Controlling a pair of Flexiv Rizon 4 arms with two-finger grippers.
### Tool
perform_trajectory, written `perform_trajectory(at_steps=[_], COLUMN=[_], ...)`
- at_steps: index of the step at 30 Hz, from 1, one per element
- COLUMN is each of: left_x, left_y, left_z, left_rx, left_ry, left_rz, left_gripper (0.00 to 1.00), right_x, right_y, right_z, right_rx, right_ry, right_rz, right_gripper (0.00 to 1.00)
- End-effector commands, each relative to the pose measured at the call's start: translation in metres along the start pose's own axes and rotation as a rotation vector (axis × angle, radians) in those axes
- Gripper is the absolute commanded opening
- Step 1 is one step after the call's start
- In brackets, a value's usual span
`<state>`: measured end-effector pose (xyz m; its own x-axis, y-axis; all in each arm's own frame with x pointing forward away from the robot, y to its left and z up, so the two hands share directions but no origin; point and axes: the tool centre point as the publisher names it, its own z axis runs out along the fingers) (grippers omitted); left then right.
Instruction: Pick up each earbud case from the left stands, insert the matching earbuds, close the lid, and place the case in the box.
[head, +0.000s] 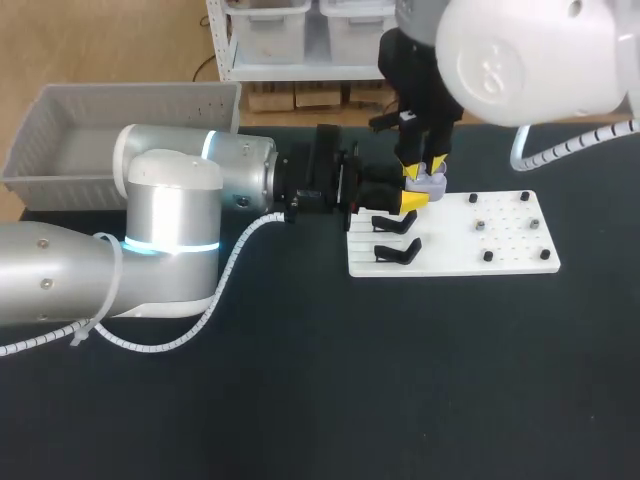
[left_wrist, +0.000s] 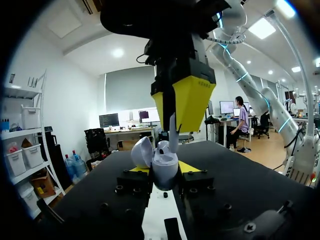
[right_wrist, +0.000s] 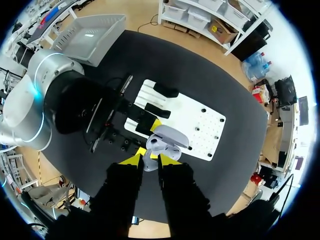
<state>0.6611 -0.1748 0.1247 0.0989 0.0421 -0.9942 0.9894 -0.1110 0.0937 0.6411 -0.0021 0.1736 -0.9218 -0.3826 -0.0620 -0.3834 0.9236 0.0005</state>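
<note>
Head camera looks down from behind; left wrist sits low, close to the case (left_wrist: 162, 167); right wrist stares straight down on it.

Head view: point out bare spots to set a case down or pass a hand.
Bare: table between the white board and near edge; gray box's floor. Crowded: board's back-left part, where left tool and right tool meet at the open case.

We see a glossy pale plastic earbud case (left_wrist: 161, 167), a smooth white plastic earbud (left_wrist: 172, 131), a matt white board (head: 500, 250) and a matt black table (head: 400, 380).
</note>
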Motion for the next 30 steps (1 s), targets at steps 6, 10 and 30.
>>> perform_trajectory(at_steps=[6, 10, 30], left_x=[0.0002, 0.0002, 0.0002], left_y=[-0.0016, -0.0016, -0.0016], left_z=[0.0002, 0.0002, 0.0002], left_rx=[-0.006, -0.006, -0.006], left_ry=[-0.001, -0.001, -0.001], left_rz=[0.002, 0.002, 0.002], left_gripper=[0.00, 0.00, 0.00], right_x=[-0.0021, -0.0028, -0.0052], right_y=[-0.0014, -0.0024, -0.0064], right_z=[0.0019, 0.0034, 0.0079], right_rx=[0.020, 0.009, 0.002], right_ry=[-0.003, -0.005, -0.003], right_rz=[0.014, 0.015, 0.019], right_gripper=[0.00, 0.00, 0.00])
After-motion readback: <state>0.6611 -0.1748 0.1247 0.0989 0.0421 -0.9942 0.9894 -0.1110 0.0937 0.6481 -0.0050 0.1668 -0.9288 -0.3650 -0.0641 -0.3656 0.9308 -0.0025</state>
